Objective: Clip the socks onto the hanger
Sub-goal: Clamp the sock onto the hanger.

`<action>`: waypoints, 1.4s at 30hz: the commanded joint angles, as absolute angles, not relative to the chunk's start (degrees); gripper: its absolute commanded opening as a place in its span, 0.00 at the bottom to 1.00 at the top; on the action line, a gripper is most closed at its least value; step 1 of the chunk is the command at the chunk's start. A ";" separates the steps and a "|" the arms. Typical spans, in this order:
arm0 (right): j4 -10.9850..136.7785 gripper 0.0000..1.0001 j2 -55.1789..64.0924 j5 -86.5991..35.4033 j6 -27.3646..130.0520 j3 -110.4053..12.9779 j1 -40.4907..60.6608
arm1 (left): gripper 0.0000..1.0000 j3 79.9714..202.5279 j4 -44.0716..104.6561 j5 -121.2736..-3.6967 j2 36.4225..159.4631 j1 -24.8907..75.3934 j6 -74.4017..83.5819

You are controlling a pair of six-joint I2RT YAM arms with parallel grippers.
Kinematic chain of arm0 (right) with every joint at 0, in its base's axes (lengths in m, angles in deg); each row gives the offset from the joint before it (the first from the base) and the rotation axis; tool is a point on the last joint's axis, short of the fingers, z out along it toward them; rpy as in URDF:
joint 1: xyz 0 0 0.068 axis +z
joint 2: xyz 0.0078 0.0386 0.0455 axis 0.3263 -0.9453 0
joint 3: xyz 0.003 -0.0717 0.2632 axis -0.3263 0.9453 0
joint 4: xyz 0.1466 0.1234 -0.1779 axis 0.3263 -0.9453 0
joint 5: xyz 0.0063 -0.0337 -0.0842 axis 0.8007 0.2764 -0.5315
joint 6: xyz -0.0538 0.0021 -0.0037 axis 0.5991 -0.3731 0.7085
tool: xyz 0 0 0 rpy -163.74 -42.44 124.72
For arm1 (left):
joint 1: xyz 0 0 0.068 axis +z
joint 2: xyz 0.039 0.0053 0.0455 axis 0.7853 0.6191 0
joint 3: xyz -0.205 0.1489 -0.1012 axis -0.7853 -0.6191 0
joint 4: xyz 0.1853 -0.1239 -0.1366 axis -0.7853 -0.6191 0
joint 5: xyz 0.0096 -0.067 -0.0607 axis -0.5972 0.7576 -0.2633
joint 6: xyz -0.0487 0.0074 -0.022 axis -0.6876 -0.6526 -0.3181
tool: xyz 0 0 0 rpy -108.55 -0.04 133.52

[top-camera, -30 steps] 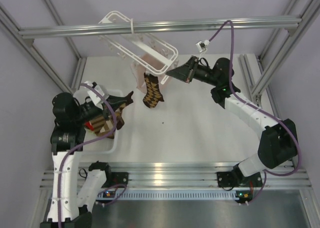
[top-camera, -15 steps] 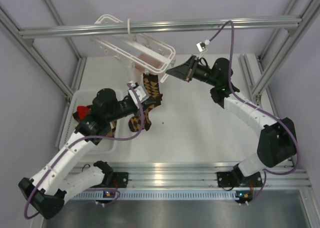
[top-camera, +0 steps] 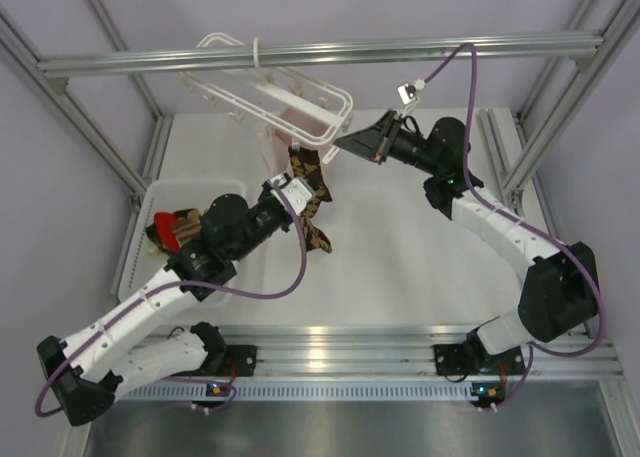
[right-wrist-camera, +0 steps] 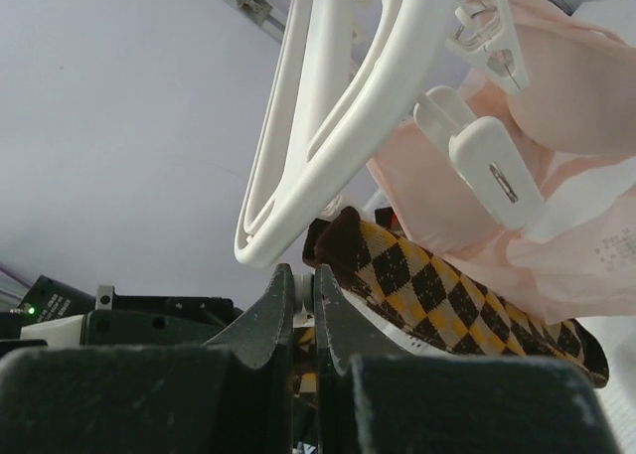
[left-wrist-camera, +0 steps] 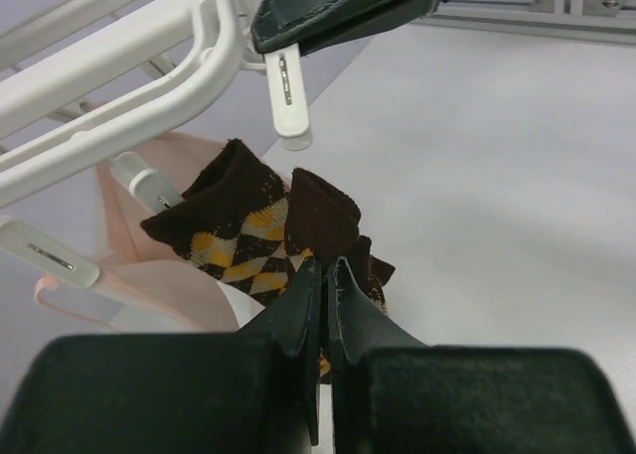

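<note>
A: How many socks, counting from our side?

B: Two for certain. Nearest, the white tray (top-camera: 190, 185) on the left of the bench (top-camera: 420, 257) holds a heap in the same check beside something red. How many socks lie in it I cannot tell. Past it, one held sock (top-camera: 320, 235) trails from the left fingers (left-wrist-camera: 301, 310), which are clamped on it. Just behind, one hung sock (top-camera: 301, 163) dangles under the hanger (left-wrist-camera: 119, 52).

A: One hanger?

B: One, white and double-railed, hooked over the aluminium beam (top-camera: 450, 46), with a pale pink bag (right-wrist-camera: 576, 126) beneath it. Three clips (left-wrist-camera: 288, 101) show in the left wrist view.

A: And the arms?

B: Two. The left arm (top-camera: 150, 302) stretches diagonally from its base toward the middle of the bench. Two dark cuffs sit side by side just ahead of its fingers. The right arm (top-camera: 500, 232) rises from its base, bends, then reaches left. The right fingers (right-wrist-camera: 266, 320) are pressed together at the hanger's right end, just beside a clip. Whether they pinch that clip I cannot tell.
</note>
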State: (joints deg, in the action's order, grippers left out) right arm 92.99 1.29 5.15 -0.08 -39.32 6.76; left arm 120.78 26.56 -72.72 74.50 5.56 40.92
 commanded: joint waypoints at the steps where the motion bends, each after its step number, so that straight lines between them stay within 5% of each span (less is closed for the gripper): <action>1: 94.17 0.00 3.18 3.50 -0.64 -39.17 6.62 | 0.00 122.34 32.41 -79.44 75.44 5.34 35.95; 42: 93.82 0.00 3.80 2.80 5.42 -39.96 7.68 | 0.00 132.45 31.88 -79.36 86.17 5.34 27.86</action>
State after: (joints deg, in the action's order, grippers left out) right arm 93.01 1.29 4.02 3.07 -39.08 7.07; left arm 129.53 28.18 -79.19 86.09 5.56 29.38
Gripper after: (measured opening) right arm 0.037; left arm 0.032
